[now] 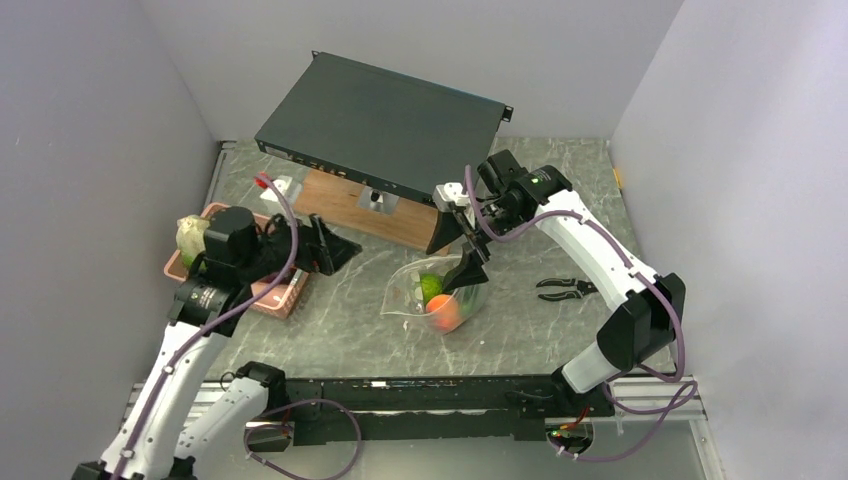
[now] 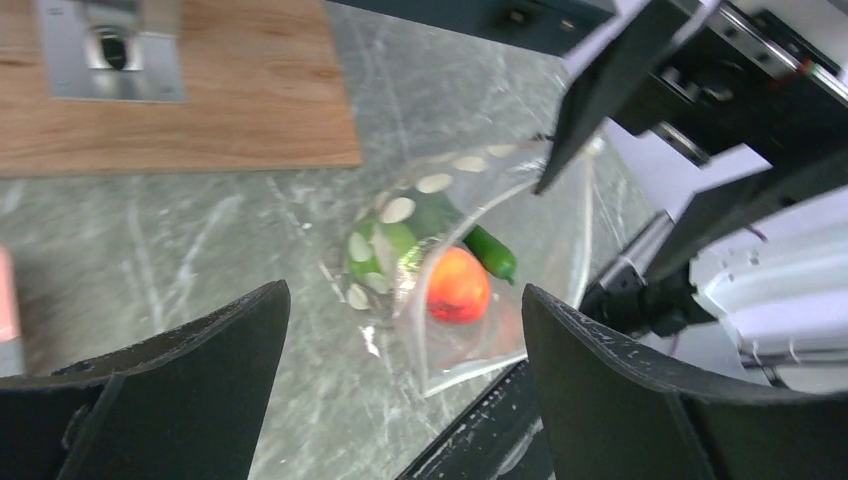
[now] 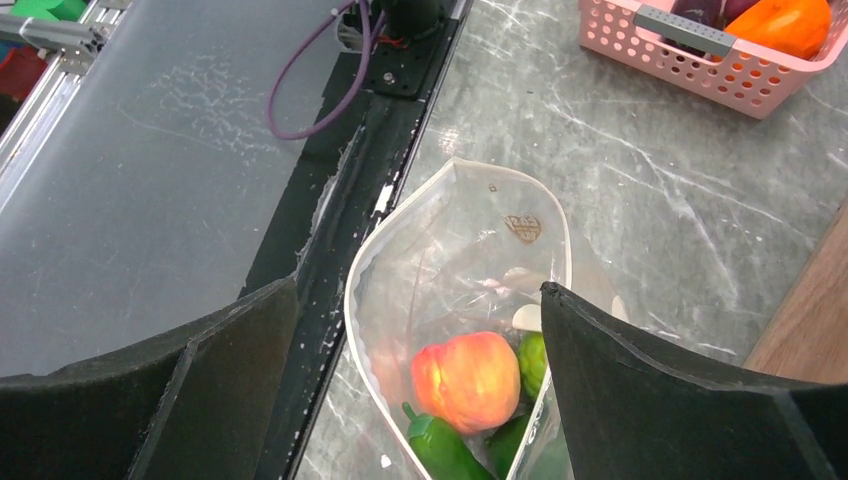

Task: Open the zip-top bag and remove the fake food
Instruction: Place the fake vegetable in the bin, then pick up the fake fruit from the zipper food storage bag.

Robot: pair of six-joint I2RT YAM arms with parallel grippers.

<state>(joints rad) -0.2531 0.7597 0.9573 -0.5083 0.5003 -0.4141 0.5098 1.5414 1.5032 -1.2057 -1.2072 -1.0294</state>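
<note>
The zip-top bag [image 1: 415, 290] lies mid-table with its mouth open toward the right arm. Inside it are a red-orange fruit [image 1: 445, 312] and green pieces [image 1: 430, 287]. In the right wrist view the bag [image 3: 460, 250] gapes between my open fingers, holding the fruit [image 3: 467, 380] and a green pepper [image 3: 440, 450]. My right gripper [image 1: 455, 255] is open and hangs well above the bag. My left gripper [image 1: 345, 250] is open and empty, left of the bag and facing it [image 2: 500, 340].
A pink mesh basket [image 1: 280, 300] at the left holds a pale leafy head [image 1: 190, 238], an orange piece [image 3: 790, 22] and a dark purple one [image 3: 700, 8]. Black pliers [image 1: 565, 289] lie right of the bag. A black box [image 1: 385, 120] on a wooden block [image 1: 360, 205] stands behind.
</note>
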